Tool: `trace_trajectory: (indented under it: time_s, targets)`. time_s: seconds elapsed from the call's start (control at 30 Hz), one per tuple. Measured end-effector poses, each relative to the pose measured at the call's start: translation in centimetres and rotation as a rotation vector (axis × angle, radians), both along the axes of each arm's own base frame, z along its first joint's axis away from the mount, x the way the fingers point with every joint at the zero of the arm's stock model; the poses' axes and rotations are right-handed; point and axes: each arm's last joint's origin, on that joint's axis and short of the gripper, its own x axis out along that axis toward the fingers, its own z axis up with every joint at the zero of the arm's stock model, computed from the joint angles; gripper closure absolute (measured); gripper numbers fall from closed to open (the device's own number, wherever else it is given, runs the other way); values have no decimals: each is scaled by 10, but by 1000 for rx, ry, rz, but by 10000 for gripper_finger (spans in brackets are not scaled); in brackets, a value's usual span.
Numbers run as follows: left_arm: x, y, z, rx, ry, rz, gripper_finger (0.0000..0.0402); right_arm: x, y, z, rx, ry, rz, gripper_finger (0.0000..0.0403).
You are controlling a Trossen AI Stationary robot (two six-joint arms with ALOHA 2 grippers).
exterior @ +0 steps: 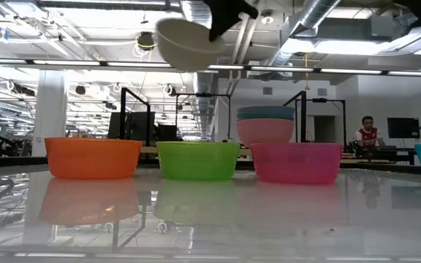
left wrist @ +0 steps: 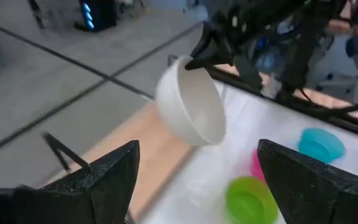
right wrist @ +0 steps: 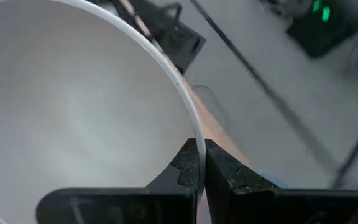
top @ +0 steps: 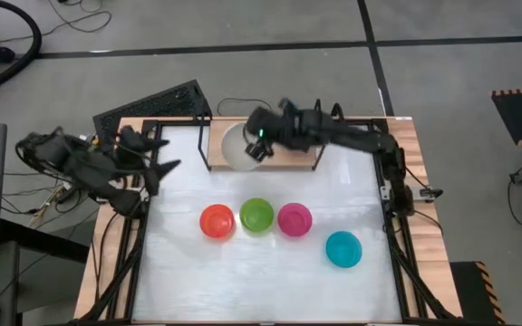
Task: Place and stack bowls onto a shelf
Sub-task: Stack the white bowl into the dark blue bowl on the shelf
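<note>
My right gripper point(top: 259, 145) is shut on the cream-white bowl point(top: 238, 147), high over the left end of the wooden shelf point(top: 288, 156) at the table's far edge. A blue bowl point(exterior: 266, 112) sits nested in a pink bowl point(exterior: 265, 131) on the shelf; my right arm hides them from above. No dark green bowl shows. The red-orange point(top: 217, 221), lime green point(top: 256, 215) and magenta point(top: 294, 219) bowls stand in a row mid-table, the teal bowl point(top: 343, 248) to their near right. My left gripper point(top: 166, 167) is open and moving at the table's left edge. My right gripper pinches the cream-white bowl's rim point(right wrist: 194, 134), on its side toward the table's right, with one finger inside the bowl and one outside. The fingers come slanting down from the right. The bowl point(exterior: 188, 45) is lifted clear and hangs tilted, well above the other bowls.
A dark keyboard-like slab point(top: 152, 104) lies off the table's far left corner. The nearest strip of the white tabletop point(top: 243, 281) is bare. Black frame rails point(top: 397, 226) run along the table's sides. A person point(exterior: 368, 131) sits far back in the room.
</note>
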Motion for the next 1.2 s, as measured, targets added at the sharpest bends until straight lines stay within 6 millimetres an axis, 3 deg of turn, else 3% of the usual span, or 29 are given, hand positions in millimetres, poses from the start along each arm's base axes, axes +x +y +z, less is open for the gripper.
trace_trajectory:
  time_s: [0.27, 0.47, 0.53, 0.67, 0.87, 1.03, 1.2]
  targets:
    - [-26, 17, 9, 193, -66, 243, 90, -37, -94, 12, -292, 533, 308, 372]
    - [-37, 24, 14, 281, -142, 482, 90, -73, -159, 12, -317, 693, 375, 372]
    - [-40, 26, 15, 294, -166, 536, 90, -82, -173, 11, -295, 669, 479, 372]
    - [-45, 29, 15, 270, -209, 581, 90, -103, -200, 10, -225, 458, 719, 372]
    - [-47, 33, 15, 201, -294, 653, 90, -138, -232, 11, -149, 190, 837, 372]
    - [-46, 35, 15, 191, -310, 693, 90, -155, -242, 12, -74, -12, 912, 372]
    - [-47, 37, 15, 197, -308, 731, 90, -160, -245, 1, -9, -14, 935, 372]
